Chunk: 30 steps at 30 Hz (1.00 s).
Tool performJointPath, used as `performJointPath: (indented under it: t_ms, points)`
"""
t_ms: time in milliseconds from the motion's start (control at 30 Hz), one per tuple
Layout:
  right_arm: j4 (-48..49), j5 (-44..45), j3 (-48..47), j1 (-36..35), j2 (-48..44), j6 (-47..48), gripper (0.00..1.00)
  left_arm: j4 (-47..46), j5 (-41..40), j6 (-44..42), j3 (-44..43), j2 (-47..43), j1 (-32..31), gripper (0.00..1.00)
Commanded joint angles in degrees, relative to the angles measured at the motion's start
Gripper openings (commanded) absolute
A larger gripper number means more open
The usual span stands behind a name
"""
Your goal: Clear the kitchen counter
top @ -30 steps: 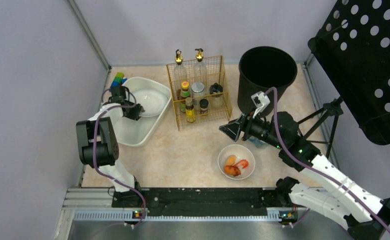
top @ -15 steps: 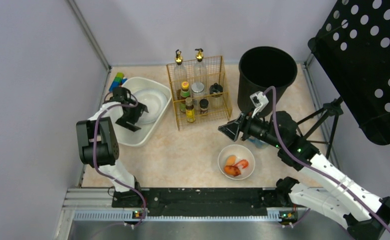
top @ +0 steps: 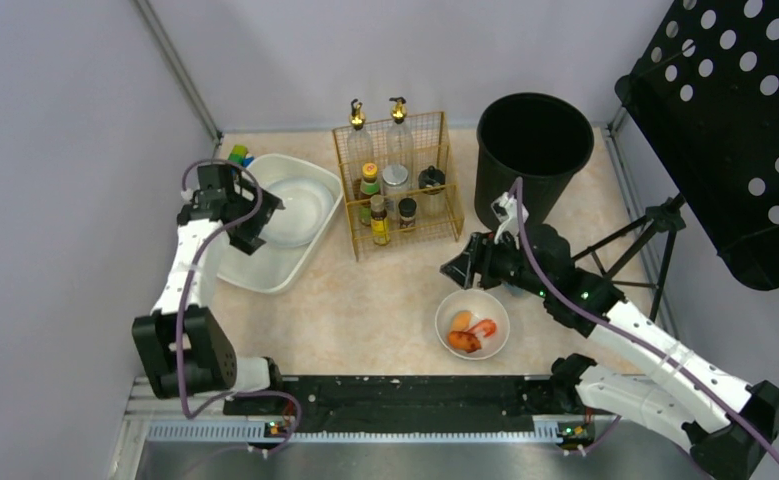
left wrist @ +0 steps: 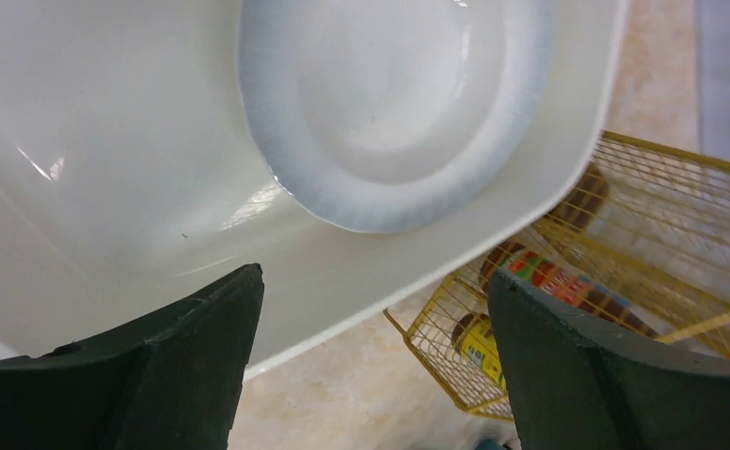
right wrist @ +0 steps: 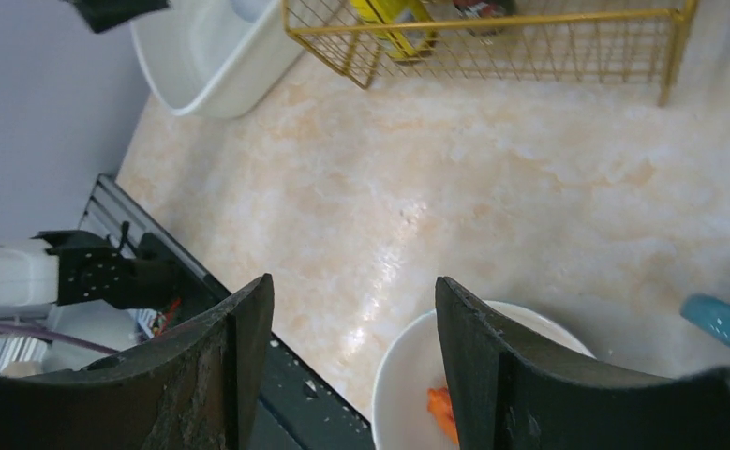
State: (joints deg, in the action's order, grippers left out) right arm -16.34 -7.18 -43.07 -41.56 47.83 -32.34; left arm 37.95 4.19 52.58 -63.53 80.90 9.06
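Round blue-rimmed plate (left wrist: 389, 103), glossy white tub (left wrist: 108, 169), marbled peach kitchen counter (right wrist: 492, 187)

Bright, even light, soft shadows; glare on the kitchen counter (right wrist: 389, 272) and white tub (left wrist: 47, 167).

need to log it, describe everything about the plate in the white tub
The plate is round, glossy white like ceramic, with a pale blue-grey rim band. Empty, unbroken. It lies right side up in the white tub, at the end nearest the gold wire rack; the open left tool hangs clear of it.
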Motion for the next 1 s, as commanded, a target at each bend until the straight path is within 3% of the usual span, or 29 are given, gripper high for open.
performJointPath:
  t_ms: [0,133,267,467,633,967]
  points:
    - [-8.2,6.4,0.6,0.9,-1.9,-1.5,0.63,3.7,3.1,-5.9,-1.1,-8.5,-0.3,0.93]
    - [-18.7,15.7,-1.7,1.0,-4.7,-1.6,0.63,3.2,7.4,-10.3,3.7,-18.4,-1.5,0.91]
    - [-26.3,18.6,-2.4,1.1,-7.7,-3.5,0.64,3.3,11.6,-14.6,6.3,-23.5,-8.0,0.91]
    - [-36.8,21.5,-4.1,1.2,-1.2,-10.5,0.57,5.1,9.0,-15.8,5.0,-20.7,-27.0,0.90]
    - [-37.7,22.1,-1.3,1.1,-0.6,-13.5,0.56,2.3,5.8,-15.0,6.0,-16.7,-39.3,0.89]
    - [-39.9,20.8,3.9,1.1,-1.3,-19.2,0.54,-5.6,3.9,-13.9,8.1,-9.0,-52.7,0.90]
